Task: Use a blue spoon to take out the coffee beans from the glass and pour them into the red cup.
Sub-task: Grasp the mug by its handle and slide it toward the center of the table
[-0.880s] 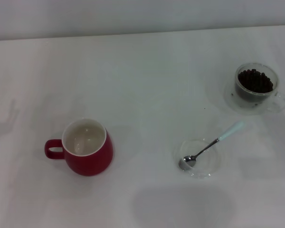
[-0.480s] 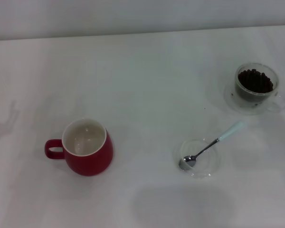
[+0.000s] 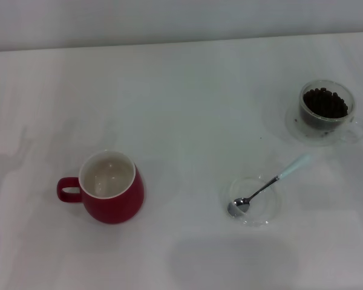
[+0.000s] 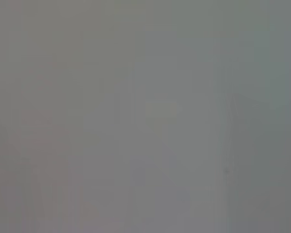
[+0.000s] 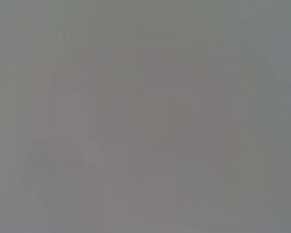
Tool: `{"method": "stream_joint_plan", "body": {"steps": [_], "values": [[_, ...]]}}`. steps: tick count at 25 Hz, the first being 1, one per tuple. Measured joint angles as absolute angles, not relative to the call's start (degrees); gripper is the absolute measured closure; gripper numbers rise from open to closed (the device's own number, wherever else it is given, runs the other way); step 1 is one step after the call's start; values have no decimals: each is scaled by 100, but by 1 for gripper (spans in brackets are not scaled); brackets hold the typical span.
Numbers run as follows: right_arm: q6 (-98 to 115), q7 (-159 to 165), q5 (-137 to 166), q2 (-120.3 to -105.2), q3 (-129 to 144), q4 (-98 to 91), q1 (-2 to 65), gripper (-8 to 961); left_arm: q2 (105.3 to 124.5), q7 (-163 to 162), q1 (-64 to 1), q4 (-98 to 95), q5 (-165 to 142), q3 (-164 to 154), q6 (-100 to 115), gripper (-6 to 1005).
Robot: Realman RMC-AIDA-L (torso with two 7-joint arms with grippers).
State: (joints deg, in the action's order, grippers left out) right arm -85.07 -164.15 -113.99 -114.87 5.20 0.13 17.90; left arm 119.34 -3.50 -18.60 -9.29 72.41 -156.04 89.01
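In the head view the red cup [image 3: 112, 188] stands at the front left, its cream inside bare and its handle pointing left. The blue spoon [image 3: 269, 184] lies at the front right, its metal bowl resting in a flat clear saucer [image 3: 254, 200] and its pale handle pointing toward the back right. The glass [image 3: 327, 109] stands at the back right with dark coffee beans [image 3: 325, 103] piled inside. Neither gripper shows in any view. Both wrist views hold only a plain grey surface.
A white table [image 3: 187, 109] carries everything; its far edge meets a pale wall along the top. A faint shadow lies on the table at the left edge.
The faint shadow at the left edge has shifted slightly. The cup, spoon and glass have not moved.
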Motion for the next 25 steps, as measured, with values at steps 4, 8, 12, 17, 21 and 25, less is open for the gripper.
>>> {"method": "stream_joint_plan", "body": {"steps": [4,8,12,17,21,25], "values": [[-8311,-16377,-11401,-11486,518,-80,1826,115,11949,-332,-1740,-988,7195,-15613,8939,124],[-8268,-16374,-11400,-11487,518,-87,1877,115,11951,-330,-1491,-1084,7110,-15612,9132,124],[-8176,-16385,-11401,-11488,518,-88,1934,115,11953,-332,-1253,-1102,6877,-15609,9441,124],[-8077,-16377,-11401,-11495,518,-88,1944,115,11961,-364,-1004,-1116,6467,-15703,9508,124],[-8062,-16375,-11400,-11496,518,-77,1943,115,11962,-356,-827,-1155,6362,-15952,9505,124],[-8060,-16374,-11399,-11496,518,-39,1943,115,11962,-367,-645,-1164,6354,-16128,9507,124]]}}
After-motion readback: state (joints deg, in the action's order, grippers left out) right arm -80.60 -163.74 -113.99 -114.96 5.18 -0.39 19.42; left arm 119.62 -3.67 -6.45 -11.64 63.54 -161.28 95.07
